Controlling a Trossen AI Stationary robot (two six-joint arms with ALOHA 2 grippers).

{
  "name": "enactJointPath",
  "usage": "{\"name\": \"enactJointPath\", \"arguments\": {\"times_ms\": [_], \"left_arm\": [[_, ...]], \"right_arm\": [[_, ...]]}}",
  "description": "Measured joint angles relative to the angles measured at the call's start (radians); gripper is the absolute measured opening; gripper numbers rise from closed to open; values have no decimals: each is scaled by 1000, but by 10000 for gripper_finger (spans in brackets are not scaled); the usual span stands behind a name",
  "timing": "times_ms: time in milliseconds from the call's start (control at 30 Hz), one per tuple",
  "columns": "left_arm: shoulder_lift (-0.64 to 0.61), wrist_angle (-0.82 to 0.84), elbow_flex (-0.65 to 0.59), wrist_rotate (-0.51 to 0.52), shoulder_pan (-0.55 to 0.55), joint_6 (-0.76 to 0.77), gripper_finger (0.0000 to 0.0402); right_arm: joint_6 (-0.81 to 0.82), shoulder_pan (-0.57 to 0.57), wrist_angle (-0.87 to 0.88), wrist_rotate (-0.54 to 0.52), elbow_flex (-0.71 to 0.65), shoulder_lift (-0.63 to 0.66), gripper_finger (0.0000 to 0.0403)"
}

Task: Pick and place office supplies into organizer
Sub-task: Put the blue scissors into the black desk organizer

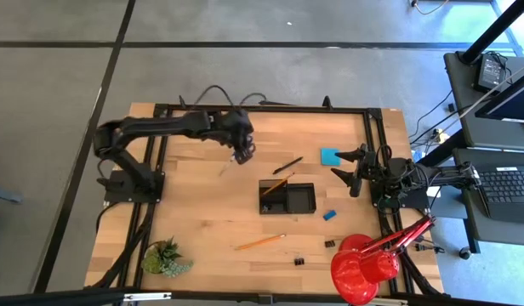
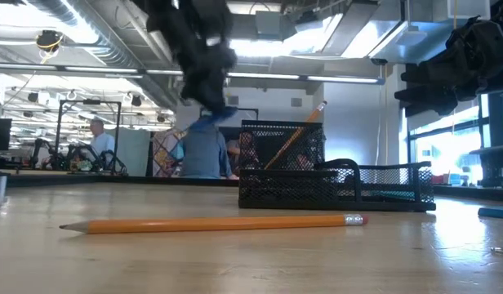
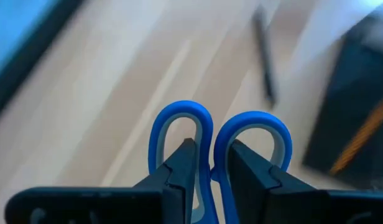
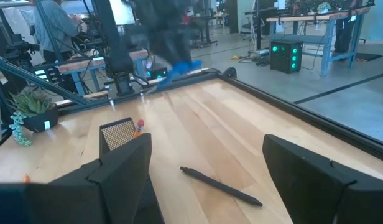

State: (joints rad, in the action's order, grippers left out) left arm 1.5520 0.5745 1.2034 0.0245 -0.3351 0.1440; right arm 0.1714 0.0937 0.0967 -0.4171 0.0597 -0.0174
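Blue-handled scissors point(image 3: 219, 146), 2 oval plastic loops, pinched by the left gripper point(image 3: 210, 171); right gripper point(image 4: 207, 168) spread wide.

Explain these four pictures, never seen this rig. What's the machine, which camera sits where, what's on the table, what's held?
Two dark robot arms work at a light wooden table. One camera looks straight down, one sits at table height, and one rides on each wrist.

The left pincer is shut on the blue-handled scissors, lifted above the table. The right pincer waits open at the table's right edge.

On the table: a black mesh organizer tray already holding an orange pencil, another orange pencil, a black pen, a square blue note pad, a red desk lamp and a small green plant.
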Motion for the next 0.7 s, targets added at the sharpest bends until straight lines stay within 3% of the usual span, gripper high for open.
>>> {"name": "enactJointPath", "arguments": {"times_ms": [167, 333, 700], "left_arm": [[-92, -214, 2, -114, 47, -41, 69], [-105, -453, 2, -213, 107, -104, 71], [44, -715, 3, -296, 226, -211, 69]], "right_arm": [[1, 0, 0, 0, 0, 0, 310], [2, 0, 0, 0, 0, 0, 310], [3, 0, 0, 0, 0, 0, 310]]}}
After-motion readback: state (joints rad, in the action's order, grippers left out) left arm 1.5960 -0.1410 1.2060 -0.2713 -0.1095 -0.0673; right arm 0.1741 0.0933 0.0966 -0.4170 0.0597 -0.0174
